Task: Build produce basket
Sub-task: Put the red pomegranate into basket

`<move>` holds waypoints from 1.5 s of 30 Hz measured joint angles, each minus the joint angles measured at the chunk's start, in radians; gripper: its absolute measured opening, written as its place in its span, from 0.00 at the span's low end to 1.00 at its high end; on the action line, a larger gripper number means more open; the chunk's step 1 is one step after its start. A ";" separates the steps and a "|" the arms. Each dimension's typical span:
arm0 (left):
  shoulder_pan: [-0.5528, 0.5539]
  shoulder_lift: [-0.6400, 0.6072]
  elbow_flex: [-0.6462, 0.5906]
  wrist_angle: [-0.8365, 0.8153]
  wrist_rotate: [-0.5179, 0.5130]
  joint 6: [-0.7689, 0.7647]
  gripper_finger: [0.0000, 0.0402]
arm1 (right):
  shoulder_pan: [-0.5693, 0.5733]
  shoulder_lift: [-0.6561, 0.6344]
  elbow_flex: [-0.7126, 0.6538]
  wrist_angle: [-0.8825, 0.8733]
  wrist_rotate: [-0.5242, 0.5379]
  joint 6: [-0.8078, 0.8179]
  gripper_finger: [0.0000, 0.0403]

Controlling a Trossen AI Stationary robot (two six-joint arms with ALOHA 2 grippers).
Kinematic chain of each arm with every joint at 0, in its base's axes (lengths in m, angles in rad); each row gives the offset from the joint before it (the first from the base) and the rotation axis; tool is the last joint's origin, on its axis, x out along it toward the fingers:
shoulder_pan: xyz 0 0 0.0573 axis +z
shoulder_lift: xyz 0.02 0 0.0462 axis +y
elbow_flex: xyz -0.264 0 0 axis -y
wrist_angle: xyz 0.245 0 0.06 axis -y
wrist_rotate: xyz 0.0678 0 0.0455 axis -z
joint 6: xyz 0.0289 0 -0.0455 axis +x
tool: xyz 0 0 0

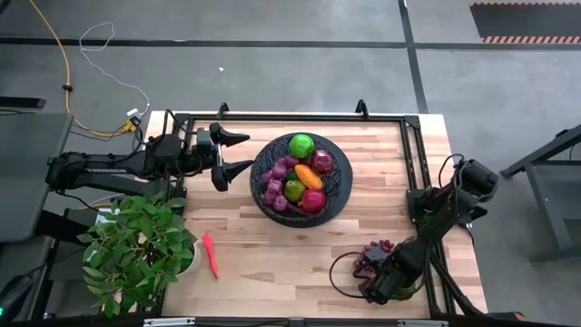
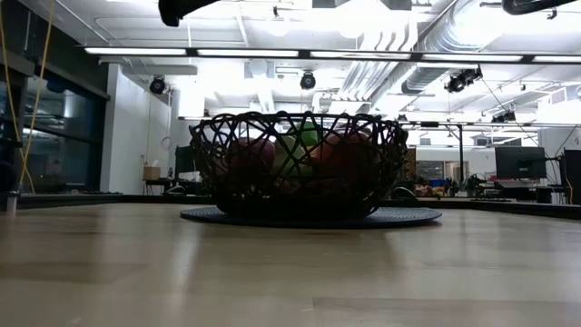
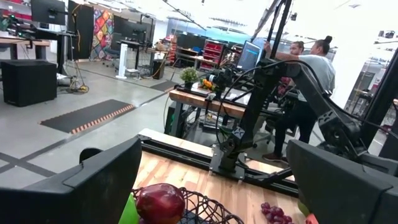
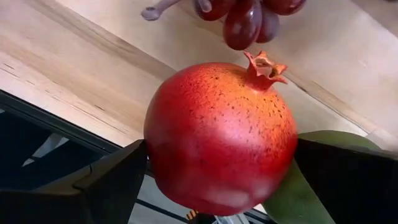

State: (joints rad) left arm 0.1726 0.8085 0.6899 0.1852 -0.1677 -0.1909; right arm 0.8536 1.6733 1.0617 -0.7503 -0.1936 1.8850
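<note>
My right gripper [image 1: 381, 283], low at the table's near right corner, is open around a red pomegranate [image 4: 221, 137] beside a grape bunch [image 1: 374, 252], while my left gripper [image 1: 234, 151] hangs wide open and empty just left of the already fruit-filled basket [image 1: 334, 186].

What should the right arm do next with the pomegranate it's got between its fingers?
Probably close its fingers on it. The right gripper is open around the pomegranate low at the table's near right corner, with a grape bunch beside it. Rising next should clear the grapes before carrying toward the basket. The left gripper waits open by the basket.
</note>
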 joint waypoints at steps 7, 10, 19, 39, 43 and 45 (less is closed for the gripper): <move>0.000 0.000 0.000 0.000 -0.007 0.002 0.97 | 0.000 0.020 0.000 -0.003 0.016 0.000 0.94; 0.000 0.000 0.000 0.000 -0.016 0.003 0.97 | 0.000 0.023 0.000 -0.008 0.023 0.000 0.94; 0.000 0.000 0.000 -0.001 -0.021 0.003 0.97 | -0.003 0.046 0.000 -0.011 0.024 0.000 0.94; 0.006 0.000 0.000 -0.001 -0.023 0.019 0.97 | -0.021 -0.128 0.044 -0.050 0.080 -0.383 0.83; 0.006 0.000 0.000 -0.001 -0.023 0.018 0.97 | -0.125 -0.264 0.043 -0.051 0.194 -0.556 0.83; 0.006 0.000 0.000 -0.002 -0.023 0.011 0.97 | -0.214 -0.322 0.044 -0.038 0.264 -0.662 0.83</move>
State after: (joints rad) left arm 0.1783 0.8085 0.6899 0.1837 -0.1904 -0.1801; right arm 0.6394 1.3509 1.1057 -0.7884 0.0700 1.2230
